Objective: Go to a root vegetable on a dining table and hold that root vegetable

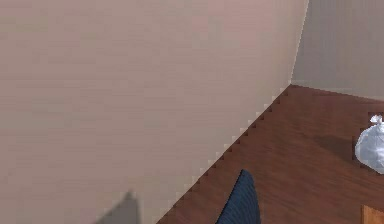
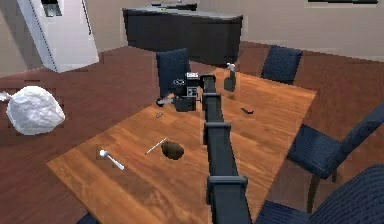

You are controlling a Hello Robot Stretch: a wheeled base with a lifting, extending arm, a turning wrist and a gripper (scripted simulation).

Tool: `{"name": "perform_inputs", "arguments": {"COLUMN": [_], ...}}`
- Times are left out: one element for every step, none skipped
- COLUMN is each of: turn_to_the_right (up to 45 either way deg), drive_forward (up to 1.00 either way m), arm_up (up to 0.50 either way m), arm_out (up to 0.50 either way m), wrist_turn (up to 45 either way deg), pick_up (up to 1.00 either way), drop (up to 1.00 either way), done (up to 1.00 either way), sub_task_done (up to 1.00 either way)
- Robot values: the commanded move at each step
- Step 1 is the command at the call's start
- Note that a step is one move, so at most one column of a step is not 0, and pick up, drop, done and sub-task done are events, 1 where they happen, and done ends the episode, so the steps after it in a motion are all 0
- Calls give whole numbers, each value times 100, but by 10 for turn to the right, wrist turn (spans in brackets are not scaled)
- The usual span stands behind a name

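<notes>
Pincer (image 2: pixel 173 98) lies past the brown root vegetable (image 2: pixel 172 151) on the table (image 2: pixel 272 112) — a retracting arm (image 2: pixel 218 140) could knock it away. Pincer contents: cannot tell.

Wooden dining table (image 2: pixel 125 185), dark brown lump (image 2: pixel 172 151), spoon (image 2: pixel 110 159), small bottle (image 2: pixel 230 81)

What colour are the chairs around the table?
The chairs are dark blue, best seen in the arm side view.
</notes>
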Motion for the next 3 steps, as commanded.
{"name": "perform_inputs", "arguments": {"turn_to_the_right": [0,0,0], "drive_forward": [0,0,0], "arm_up": [-32,0,10], "arm_out": [0,0,0], "wrist_turn": [0,0,0], "pick_up": [0,100,0], "drop": [0,0,0], "done": [0,0,0], "sub_task_done": [0,0,0]}}
